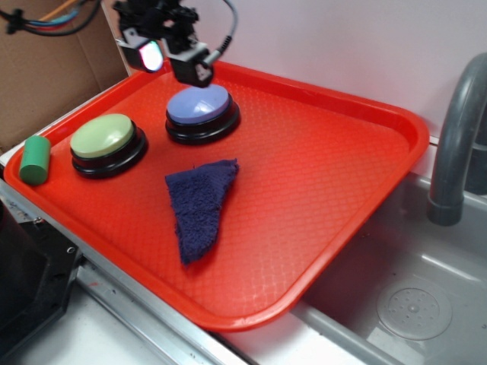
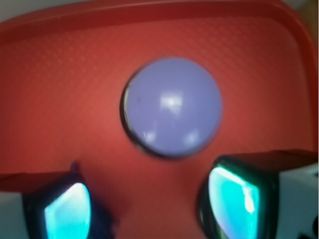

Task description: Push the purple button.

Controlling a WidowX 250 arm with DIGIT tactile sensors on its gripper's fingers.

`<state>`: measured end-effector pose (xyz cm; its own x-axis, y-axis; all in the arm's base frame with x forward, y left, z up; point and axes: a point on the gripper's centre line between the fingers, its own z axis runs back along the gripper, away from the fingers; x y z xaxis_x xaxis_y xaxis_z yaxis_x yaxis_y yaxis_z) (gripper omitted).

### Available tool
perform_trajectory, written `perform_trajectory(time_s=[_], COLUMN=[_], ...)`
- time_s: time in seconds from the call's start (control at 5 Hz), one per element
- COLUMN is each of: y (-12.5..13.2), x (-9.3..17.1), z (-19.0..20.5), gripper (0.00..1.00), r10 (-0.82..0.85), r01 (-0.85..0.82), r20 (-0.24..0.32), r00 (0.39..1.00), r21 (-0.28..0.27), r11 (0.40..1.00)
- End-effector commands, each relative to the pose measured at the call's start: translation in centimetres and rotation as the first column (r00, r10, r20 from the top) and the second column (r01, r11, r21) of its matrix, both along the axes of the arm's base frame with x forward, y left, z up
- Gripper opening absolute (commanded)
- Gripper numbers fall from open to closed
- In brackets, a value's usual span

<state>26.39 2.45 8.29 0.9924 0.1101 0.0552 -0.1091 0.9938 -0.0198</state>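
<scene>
Nearest on the red plastic tray (image 1: 342, 190) lies a crumpled dark blue cloth (image 1: 199, 205). Farther left sits a round green-topped button (image 1: 106, 143) with a black base, a green cylinder (image 1: 35, 159) on the rim beside it. Beyond the cloth stands the round purple button (image 1: 202, 112), lavender dome on a black ring. Above its far edge hangs the tool (image 1: 173, 59), fingers (image 2: 238, 199) spread apart, holding nothing.

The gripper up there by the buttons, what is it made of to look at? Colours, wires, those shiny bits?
The gripper is black and blocky, with white-edged fingers. Each finger carries a glowing pad, turquoise in the wrist view, paler with a pink tinge in the exterior view. A grey cable loops off its side. No markings are legible.
</scene>
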Motion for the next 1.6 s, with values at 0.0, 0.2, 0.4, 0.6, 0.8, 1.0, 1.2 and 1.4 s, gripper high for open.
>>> perform_trajectory(time_s=[0.0,0.2,0.4,0.6,0.8,1.0,1.2,1.4], y=[2.1,2.3,2.4,2.5,2.2,2.0,2.4,2.9], x=[3.0,2.7,2.0,1.6,1.0,0.2,0.0,0.1], z=[-1.3,-1.5,-2.2,-1.5,1.6,5.2,6.4,6.0], gripper=[1.00,1.00,1.00,1.00,1.00,1.00,1.00,1.00], r10=[0.040,0.067,0.089,0.110,0.139,0.199,0.264,0.278], r01=[-0.041,-0.073,-0.095,-0.119,-0.154,-0.222,-0.294,-0.301], r20=[0.104,0.121,0.102,0.117,0.135,0.210,0.241,0.216], r00=[0.994,0.990,0.991,0.987,0.981,0.957,0.934,0.936], r21=[0.016,0.046,0.051,0.075,0.105,0.093,0.100,0.082], r11=[0.999,0.996,0.994,0.990,0.983,0.971,0.950,0.950])
